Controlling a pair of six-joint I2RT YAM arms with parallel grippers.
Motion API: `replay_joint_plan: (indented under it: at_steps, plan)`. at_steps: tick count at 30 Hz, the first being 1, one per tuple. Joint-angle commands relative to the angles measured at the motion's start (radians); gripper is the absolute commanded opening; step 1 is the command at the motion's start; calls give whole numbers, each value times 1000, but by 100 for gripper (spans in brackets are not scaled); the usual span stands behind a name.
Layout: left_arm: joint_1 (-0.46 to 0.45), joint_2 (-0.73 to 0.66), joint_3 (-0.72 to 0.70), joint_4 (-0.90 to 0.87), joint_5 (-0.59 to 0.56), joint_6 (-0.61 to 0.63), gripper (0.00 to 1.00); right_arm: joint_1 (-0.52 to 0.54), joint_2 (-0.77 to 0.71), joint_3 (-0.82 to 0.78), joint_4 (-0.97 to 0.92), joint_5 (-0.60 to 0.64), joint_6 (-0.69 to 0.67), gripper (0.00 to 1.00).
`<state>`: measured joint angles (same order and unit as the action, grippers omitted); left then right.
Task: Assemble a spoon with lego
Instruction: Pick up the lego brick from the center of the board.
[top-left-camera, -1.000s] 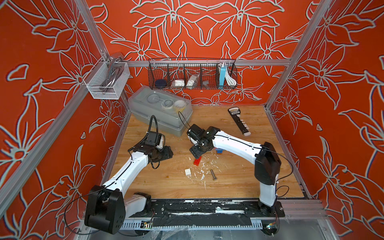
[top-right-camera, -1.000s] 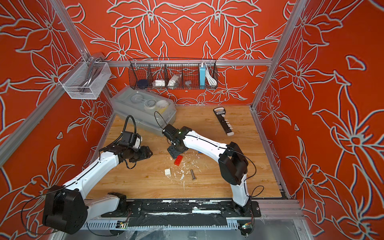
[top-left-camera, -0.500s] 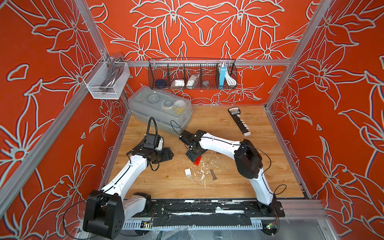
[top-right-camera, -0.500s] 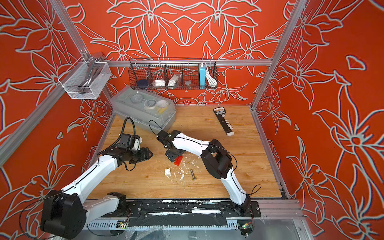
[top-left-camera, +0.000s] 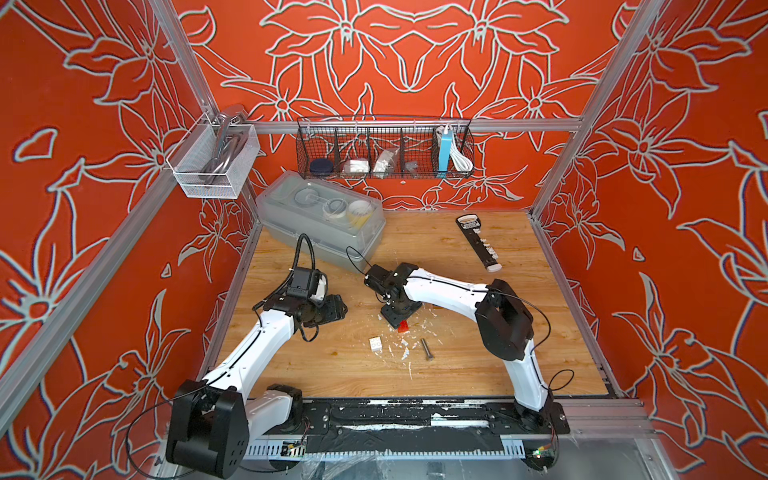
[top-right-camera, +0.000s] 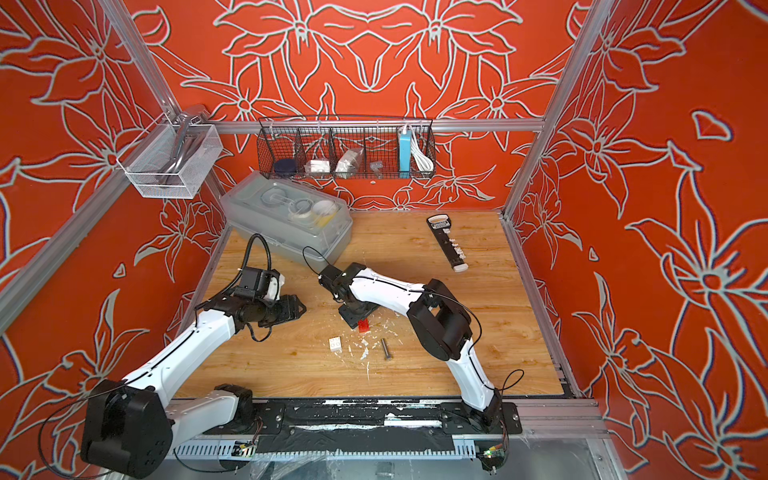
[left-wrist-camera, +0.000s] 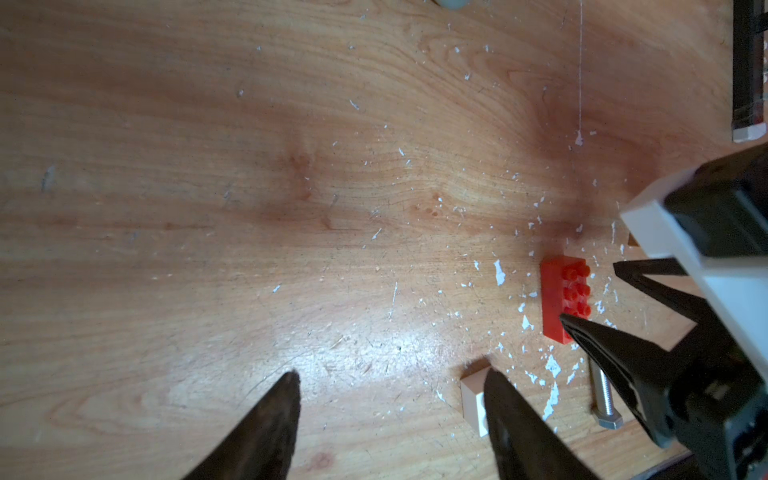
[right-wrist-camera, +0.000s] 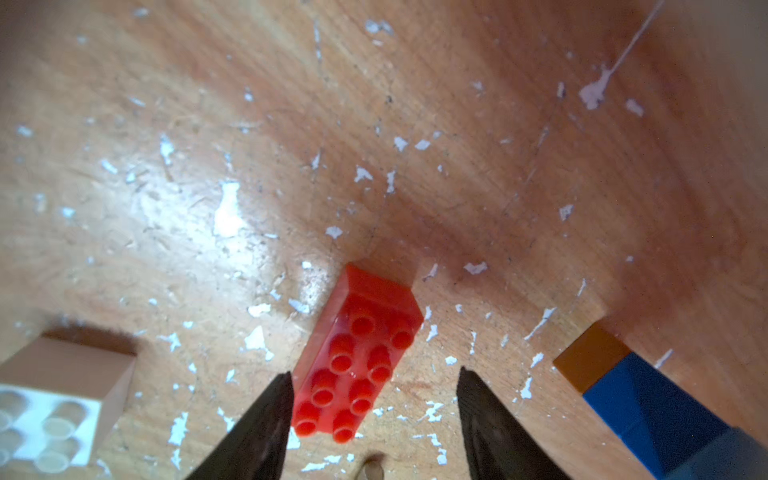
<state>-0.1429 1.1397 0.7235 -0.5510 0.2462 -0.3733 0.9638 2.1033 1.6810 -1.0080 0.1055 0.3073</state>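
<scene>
Pick-up step: right gripper (right-wrist-camera: 374, 372) straddles the red brick (right-wrist-camera: 365, 353) near the middle of the tabletop (top-left-camera: 457, 374), jaws parted. Left gripper (left-wrist-camera: 390, 378) hangs empty, spread. Next, likely: close squarely on its long sides, then lift.

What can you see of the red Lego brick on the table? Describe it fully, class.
The red brick is glossy plastic, a two-by-four with eight round studs facing up. It lies flat on the wooden table among white flecks, joined to no other brick. The right tool is open astride one end of it: one finger is right at its long side, and the other stands clear of it.
</scene>
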Motion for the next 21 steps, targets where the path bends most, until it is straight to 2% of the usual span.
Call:
replay_joint_plan:
  at_steps: [1,10,13,21]
  plan:
    - [6,-11,1,3,7,18,69,4,-18,5,-26,-33,14,61]
    - [6,-15,1,1,8,21,69,-9,-2,-17,4,-50,88,60]
    - [6,-13,1,2,10,21,69,-17,3,-27,17,-69,101,55]
    - [6,-10,1,5,16,23,69,-33,11,-45,25,-83,117,50]
